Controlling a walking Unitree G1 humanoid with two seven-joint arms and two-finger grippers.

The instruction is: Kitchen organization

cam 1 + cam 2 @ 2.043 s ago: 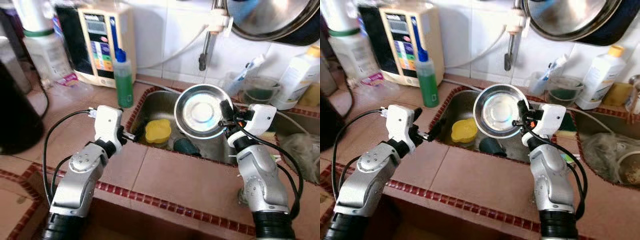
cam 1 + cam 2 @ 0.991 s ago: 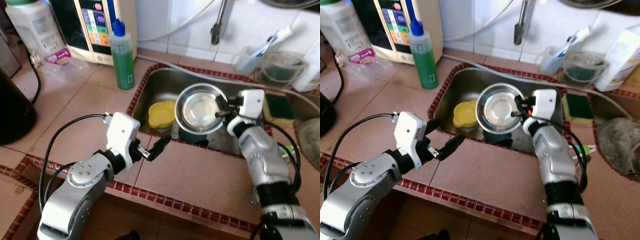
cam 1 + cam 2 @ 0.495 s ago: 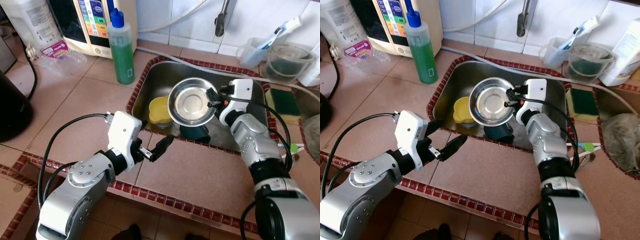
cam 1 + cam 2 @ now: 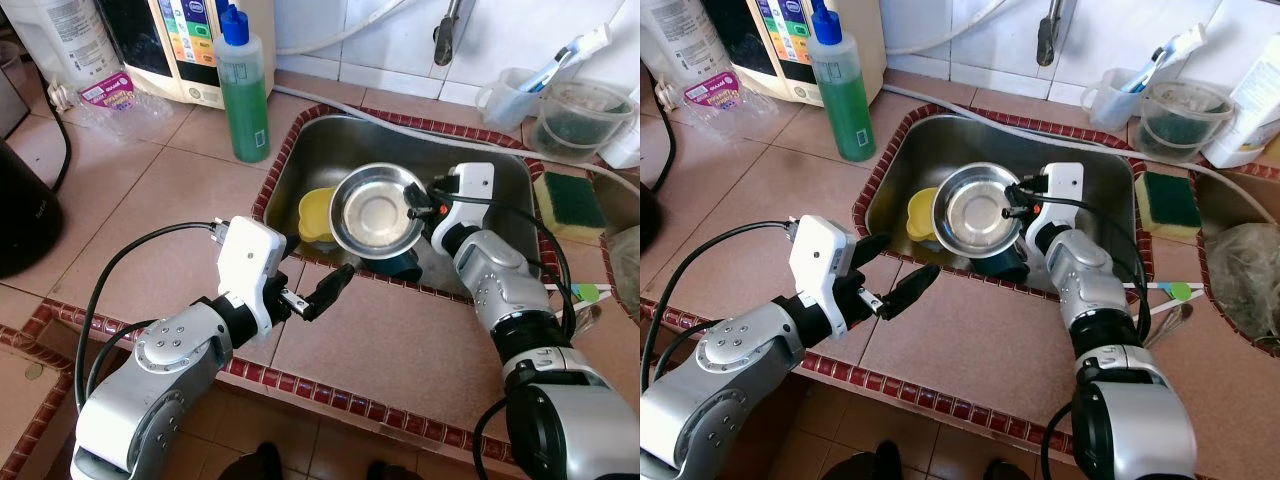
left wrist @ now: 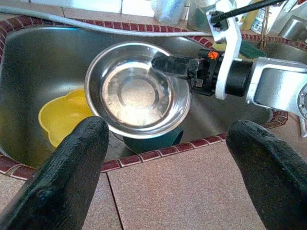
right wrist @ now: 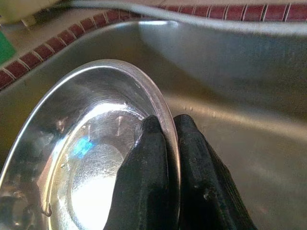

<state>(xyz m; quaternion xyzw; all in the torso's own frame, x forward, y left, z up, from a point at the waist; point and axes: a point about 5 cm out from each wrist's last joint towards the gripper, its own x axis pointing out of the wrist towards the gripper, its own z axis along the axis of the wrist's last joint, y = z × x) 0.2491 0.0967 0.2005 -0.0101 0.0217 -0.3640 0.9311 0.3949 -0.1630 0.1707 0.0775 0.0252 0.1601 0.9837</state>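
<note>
The right gripper (image 6: 165,139) pinches the steel bowl's (image 4: 378,210) rim over the sink (image 4: 500,180), unplaced, while the left gripper (image 4: 315,293) waits wide nearby

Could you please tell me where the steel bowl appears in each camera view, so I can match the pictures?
Left eye view: the steel bowl sits centre, over the sink, pinched at its rim by the right gripper.
Right eye view: centre, slightly above middle.
Left wrist view: upper middle, between the left gripper's open black fingers.
Right wrist view: left half, rim between the fingers.
Shared landmark: the yellow bowl beside it.
</note>
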